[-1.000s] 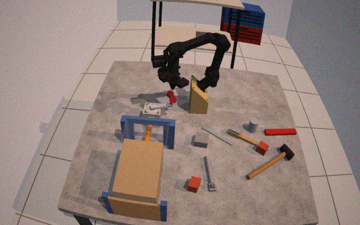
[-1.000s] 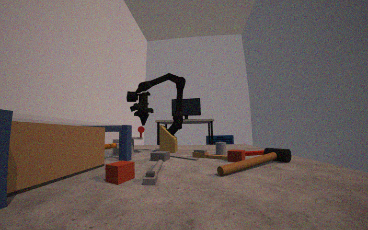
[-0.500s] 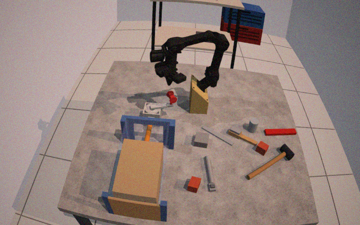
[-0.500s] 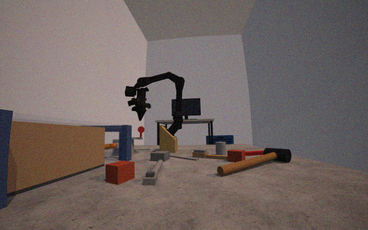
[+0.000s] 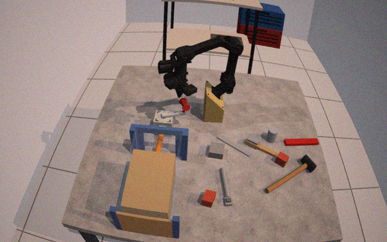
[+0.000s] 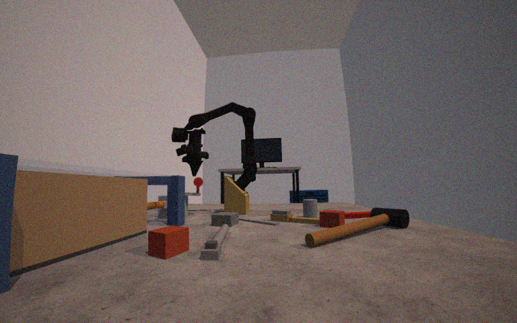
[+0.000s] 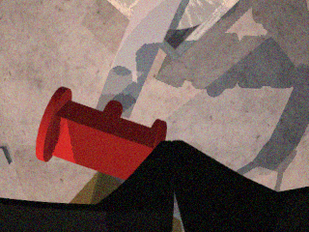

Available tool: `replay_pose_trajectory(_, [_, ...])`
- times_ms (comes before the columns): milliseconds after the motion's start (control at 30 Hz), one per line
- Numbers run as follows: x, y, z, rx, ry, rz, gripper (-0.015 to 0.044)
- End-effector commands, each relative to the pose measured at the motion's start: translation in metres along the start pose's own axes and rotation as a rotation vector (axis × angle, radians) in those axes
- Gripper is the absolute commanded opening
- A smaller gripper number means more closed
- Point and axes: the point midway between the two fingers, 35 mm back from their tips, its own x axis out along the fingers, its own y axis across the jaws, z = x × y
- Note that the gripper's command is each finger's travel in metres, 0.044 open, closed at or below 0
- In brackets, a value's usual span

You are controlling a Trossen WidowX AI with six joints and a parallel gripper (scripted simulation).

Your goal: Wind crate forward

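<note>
The crate [image 5: 148,179] [image 6: 83,217] sits flat inside the cubby, behind the blue steel frame [image 5: 183,130] [image 6: 176,200]. A gap shows between crate and frame, crossed by the orange strap [image 5: 159,143] [image 6: 155,205]. The pale winch [image 5: 163,123] stands beyond the frame. The handle's arm [image 5: 174,113] lies across the winch top, its red grip [image 5: 185,105] [image 6: 198,182] [image 7: 101,145] standing up toward the robot base. The key and hole are hidden. My gripper [image 5: 179,96] [image 6: 194,174] [image 7: 170,151] is shut and empty, its tips close to the grip's upper end; contact cannot be told.
The yellow arm mount [image 5: 213,109] [image 6: 235,200] is just right of the grip. Right of the cubby lie a grey block [image 5: 215,150], a thin rod [image 5: 234,146], a wrench [image 5: 224,182], red blocks [image 5: 208,198] [image 5: 281,159], a mallet [image 5: 286,178] and a grey cylinder [image 5: 272,135].
</note>
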Motion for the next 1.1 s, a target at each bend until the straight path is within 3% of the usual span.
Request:
replay_pose_trajectory(0, [0.006,0.001,0.000,0.005,0.000,0.005,0.0000])
replay_pose_trajectory(800, [0.006,0.012,-0.028,0.006,0.003,0.006,0.0000])
replay_pose_trajectory(1067, [-0.041,0.010,-0.024,0.006,0.002,0.005,0.0000])
